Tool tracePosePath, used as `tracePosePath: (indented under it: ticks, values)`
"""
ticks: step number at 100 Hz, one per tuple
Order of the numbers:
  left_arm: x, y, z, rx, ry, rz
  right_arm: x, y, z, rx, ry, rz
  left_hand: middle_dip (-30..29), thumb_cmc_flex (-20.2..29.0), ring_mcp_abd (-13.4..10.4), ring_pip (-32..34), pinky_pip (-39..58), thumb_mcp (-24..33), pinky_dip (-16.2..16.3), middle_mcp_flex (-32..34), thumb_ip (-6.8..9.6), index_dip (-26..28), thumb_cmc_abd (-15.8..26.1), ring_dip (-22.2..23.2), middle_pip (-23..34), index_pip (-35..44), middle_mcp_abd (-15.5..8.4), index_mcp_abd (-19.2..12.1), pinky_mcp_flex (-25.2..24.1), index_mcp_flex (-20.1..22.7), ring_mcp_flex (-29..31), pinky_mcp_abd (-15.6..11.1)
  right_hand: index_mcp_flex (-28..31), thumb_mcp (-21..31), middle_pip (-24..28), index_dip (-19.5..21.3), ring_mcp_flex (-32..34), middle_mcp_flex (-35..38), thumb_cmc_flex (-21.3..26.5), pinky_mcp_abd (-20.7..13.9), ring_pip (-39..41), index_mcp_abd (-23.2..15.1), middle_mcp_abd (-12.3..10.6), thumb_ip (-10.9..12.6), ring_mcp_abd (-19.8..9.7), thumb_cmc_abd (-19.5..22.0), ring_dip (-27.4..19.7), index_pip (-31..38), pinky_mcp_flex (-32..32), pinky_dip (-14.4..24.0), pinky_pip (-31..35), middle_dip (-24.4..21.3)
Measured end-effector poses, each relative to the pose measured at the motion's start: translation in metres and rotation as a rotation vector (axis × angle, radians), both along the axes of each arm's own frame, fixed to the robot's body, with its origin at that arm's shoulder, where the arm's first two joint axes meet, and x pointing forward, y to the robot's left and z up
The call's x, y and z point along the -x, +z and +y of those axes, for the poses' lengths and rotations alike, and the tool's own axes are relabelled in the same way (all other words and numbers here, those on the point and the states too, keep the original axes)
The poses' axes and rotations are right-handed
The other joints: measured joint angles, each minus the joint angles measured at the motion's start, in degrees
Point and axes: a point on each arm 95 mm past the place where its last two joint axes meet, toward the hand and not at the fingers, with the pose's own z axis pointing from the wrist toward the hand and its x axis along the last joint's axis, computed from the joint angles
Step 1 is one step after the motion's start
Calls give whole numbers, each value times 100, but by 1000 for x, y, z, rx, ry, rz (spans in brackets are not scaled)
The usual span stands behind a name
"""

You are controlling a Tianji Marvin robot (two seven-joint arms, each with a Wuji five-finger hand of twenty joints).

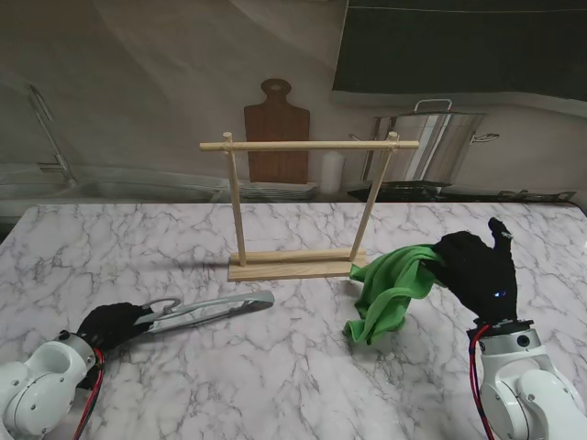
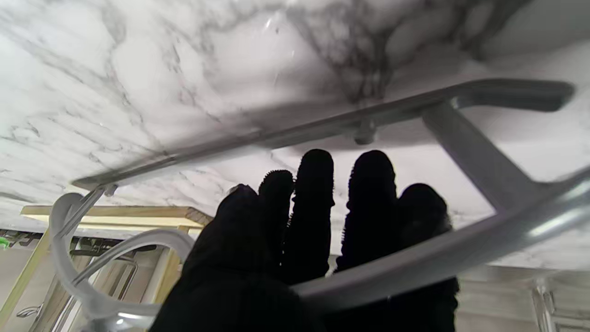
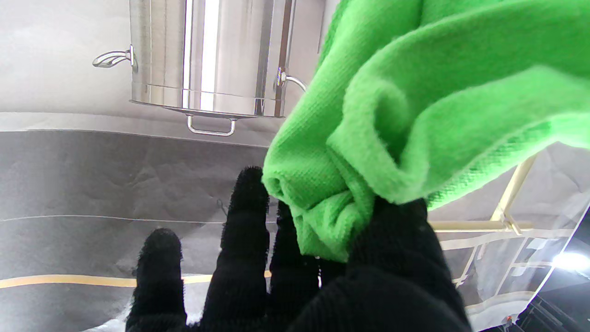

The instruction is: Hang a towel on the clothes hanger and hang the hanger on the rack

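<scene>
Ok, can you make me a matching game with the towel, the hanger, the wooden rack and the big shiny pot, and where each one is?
Things:
1. green towel
2. grey hanger
3. wooden rack
4. steel pot

Places:
A. standing in the middle of the marble table, nothing hung on it
B. on the counter behind the table
C. held in the right hand, drooping toward the table
D. held in the left hand, low over the table

Pairs: 1-C, 2-D, 3-A, 4-B
</scene>
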Motion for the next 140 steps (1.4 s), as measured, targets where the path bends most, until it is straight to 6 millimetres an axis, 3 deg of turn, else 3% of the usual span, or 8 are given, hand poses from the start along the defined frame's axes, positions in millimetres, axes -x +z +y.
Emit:
tracePosePath:
  ticks: [12, 27, 35, 46, 58, 98, 114, 140]
  values:
    - [-2, 3, -4, 16, -12, -20, 0, 0, -1, 0, -3, -3, 465, 0, -37, 840, -12, -104, -6, 176, 0, 223, 76, 396, 633, 210, -121, 103, 660, 22, 382, -52, 0, 0, 0, 0, 0, 0, 0, 0, -1, 0, 0, 0, 0, 0, 0, 0, 0, -1, 0, 0]
    - [-2, 10, -12, 56, -30, 19, 2, 2, -4, -1, -5, -11, 427, -44, 3, 734, -20, -174, -108, 165, 0, 863, 372, 372, 510, 573, -125, 181, 491, -59, 248, -32, 0, 0, 0, 0, 0, 30, 0, 0, -1, 0, 0, 0, 0, 0, 0, 0, -1, -1, -1, 1]
    - [-3, 13, -17, 88, -37, 27, 4, 4, -6, -14, 4, -13, -90, -55, 175, -88, -61, -217, -183, 124, 0, 1205, 444, -130, -270, 658, -12, 186, 73, -210, -103, 80, 60, -1, 0, 0, 6, 137, 0, 0, -1, 0, 7, 0, 0, -3, 0, -19, -1, -1, 0, 5]
    - [-4, 13, -24, 97, -55, 32, 10, 9, -6, -75, 39, -10, -1154, -55, 183, -1241, -70, -219, -483, 112, 0, 1475, 492, -1097, -1359, 705, 77, 232, -331, -246, -245, 204, 122, -2, 0, 0, 34, 229, 0, 2, -1, 0, 65, 0, 107, -9, 0, -55, 46, -1, -1, 7]
    - [-7, 14, -34, 117, -77, 42, 20, 17, -8, -81, 57, -13, -1842, -55, 238, -2037, -70, -220, -840, 91, 0, 1552, 494, -1855, -1974, 705, 207, 254, -447, -302, -197, 279, 202, -5, 0, 0, 342, 506, 0, 67, -3, 0, 135, 0, 184, -13, 6, -76, 234, -1, 54, 12]
    - [-30, 16, -76, 232, -121, 90, 42, 33, -14, -144, 141, -43, -2314, -55, 385, -2245, -72, -266, -1374, 97, 0, 1620, 494, -2484, -2251, 705, 514, 453, -406, -351, -162, 352, 290, -5, 59, 13, 860, 872, 0, 138, 64, 110, 332, 0, 205, -16, 212, -76, 553, 421, 467, 208]
    - [-42, 15, -98, 269, -120, 133, 50, 45, -8, -181, 180, -66, -2526, -48, 495, -2398, -72, -266, -1670, 40, 0, 1621, 494, -2884, -2517, 705, 727, 499, -404, -364, -282, 439, 349, -5, 63, 62, 860, 884, 0, 142, 115, 124, 346, 0, 205, -16, 247, -76, 553, 495, 488, 216]
    - [-58, 12, -131, 399, -84, 214, 69, 63, 5, -240, 280, -48, -2676, -46, 671, -2450, -72, -272, -1834, -321, 0, 1686, 589, -3152, -2742, 703, 885, 433, -420, -622, -592, 586, 416, -5, 64, 71, 916, 950, 0, 145, 122, 141, 357, 1, 268, -19, 273, -77, 599, 561, 504, 219]
